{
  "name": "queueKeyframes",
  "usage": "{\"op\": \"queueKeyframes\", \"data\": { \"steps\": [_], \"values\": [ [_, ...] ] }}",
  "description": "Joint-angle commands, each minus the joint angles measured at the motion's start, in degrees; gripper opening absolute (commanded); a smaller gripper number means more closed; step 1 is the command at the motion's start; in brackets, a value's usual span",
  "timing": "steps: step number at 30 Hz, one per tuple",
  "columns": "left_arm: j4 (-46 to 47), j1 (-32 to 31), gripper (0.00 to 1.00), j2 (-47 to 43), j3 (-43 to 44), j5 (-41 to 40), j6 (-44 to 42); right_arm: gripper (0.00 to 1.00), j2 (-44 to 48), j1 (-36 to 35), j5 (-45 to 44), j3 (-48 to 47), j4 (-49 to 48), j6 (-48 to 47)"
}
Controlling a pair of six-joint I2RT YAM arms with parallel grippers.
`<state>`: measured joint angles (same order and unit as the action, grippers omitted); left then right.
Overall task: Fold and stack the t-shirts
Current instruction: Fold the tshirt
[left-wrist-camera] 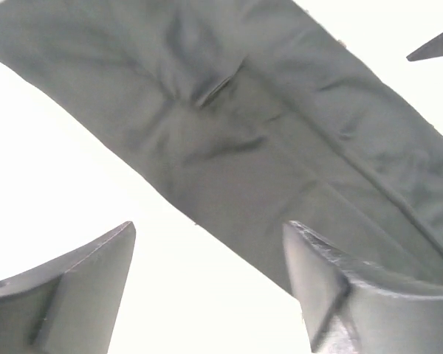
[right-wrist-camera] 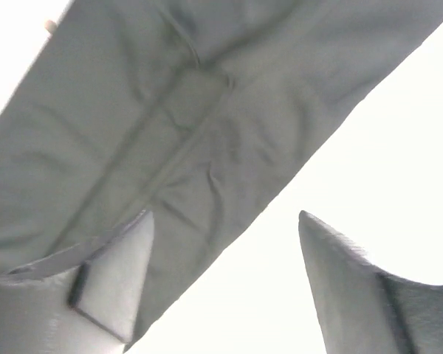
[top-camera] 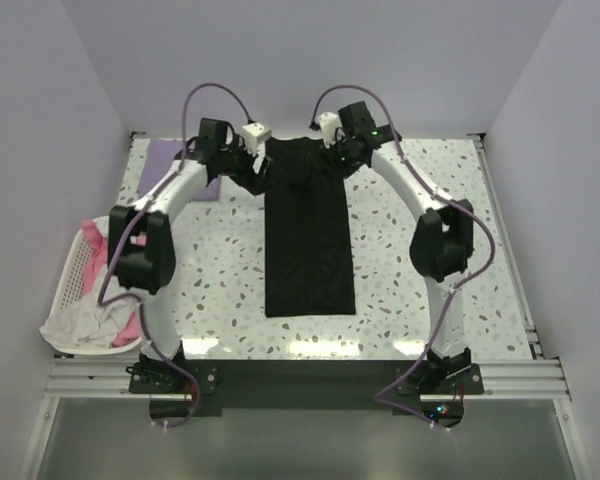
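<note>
A black t-shirt [top-camera: 308,230] lies on the table as a long narrow strip, its sides folded in to the middle. It also crosses the left wrist view [left-wrist-camera: 251,133] and the right wrist view [right-wrist-camera: 170,125]. My left gripper [top-camera: 263,165] is open over the strip's far left edge; one finger [left-wrist-camera: 340,287] is over the cloth, the other [left-wrist-camera: 74,295] over bare table. My right gripper [top-camera: 332,155] is open over the far right edge, with one finger [right-wrist-camera: 111,280] over the cloth. Neither holds anything.
A white basket [top-camera: 72,285] with white and pink clothes [top-camera: 90,320] hangs off the table's left edge. A folded lavender cloth [top-camera: 170,165] lies at the far left of the speckled table [top-camera: 430,310], partly behind the left arm.
</note>
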<state>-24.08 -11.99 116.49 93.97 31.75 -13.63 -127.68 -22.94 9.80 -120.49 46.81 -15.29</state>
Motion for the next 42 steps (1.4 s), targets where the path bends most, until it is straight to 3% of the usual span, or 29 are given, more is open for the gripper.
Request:
{"op": "queueKeyframes", "data": {
  "steps": [1,3,7,10,11,13,14,15,17,18,22,23,28,33,37,42],
  "values": [
    [1.05,0.3,0.94,-18.37,-4.21,2.79,-9.83,0.87,18.32,-0.18,3.91,-0.29,-0.66,-3.34],
    [1.48,0.3,1.0,-25.91,-6.86,3.32,-12.98,0.96,22.45,-0.18,3.04,4.71,-4.15,-3.35],
    [4.82,0.04,1.0,-35.87,-16.6,2.27,-14.14,0.99,33.95,-0.18,0.21,15.61,-9.98,-6.82],
    [4.57,0.04,1.0,-41.33,-21.27,1.91,-13.53,0.99,37.93,-0.18,7.93,20.37,-5.17,-17.03],
    [2.65,0.04,1.0,-42.3,-21.64,3.39,-17.36,0.99,40.12,-0.26,12.82,22.12,-3.06,-19.06],
    [-8.14,-0.14,1.0,-43.8,-22.69,11.44,-23.95,0.99,42.06,-1.13,15.76,24.85,2.48,-22.67],
    [-12.36,-1.36,1.0,-44.5,-23.74,13.58,-31.99,0.98,43.64,-1.93,16.38,29.04,3.98,-23.81],
    [-16.75,-2.94,1.0,-45.11,-25.75,14.13,-34.68,0.99,44.78,-2.98,15.87,32.04,6.17,-26.52],
    [-17.76,-10.11,1.0,-49.13,-35.4,8.71,-41.87,0.99,48.46,-7.37,13.5,43.33,4.63,-27.33],
    [-15.24,-12.6,1.0,-51.34,-43.7,4.51,-43.57,0.99,49.62,-10.86,11.31,47.32,3.74,-28.73],
    [-3.54,-22.36,1.0,-63.03,-60.96,-1.77,-44.56,0.99,55.6,-17.39,9.01,65.51,-3.55,-28.92],
    [-1.43,-26.03,0.95,-64.88,-63.36,-3.08,-43.42,0.98,56.22,-18.19,8.92,67.73,-5.91,-29.27],
    [11.32,-32.48,0.81,-62.01,-69.62,-9.24,-38.85,0.92,59.74,-21.18,6.99,81.17,-14.72,-36.12],
    [18.61,-33.98,0.66,-57.25,-70.94,-8.37,-36.73,0.7,58.16,-21.36,6.37,84.8,-20.87,-40.87],
    [19.59,-34.68,0.56,-55.76,-72.62,-8.81,-37.96,0.59,55.96,-21.53,6.46,87.35,-27.11,-41.31],
    [17.83,-34.68,0.49,-53.21,-72.26,-7.49,-39.55,0.57,53.76,-21.45,7.16,87.88,-29.23,-41.84]
  ]
}}
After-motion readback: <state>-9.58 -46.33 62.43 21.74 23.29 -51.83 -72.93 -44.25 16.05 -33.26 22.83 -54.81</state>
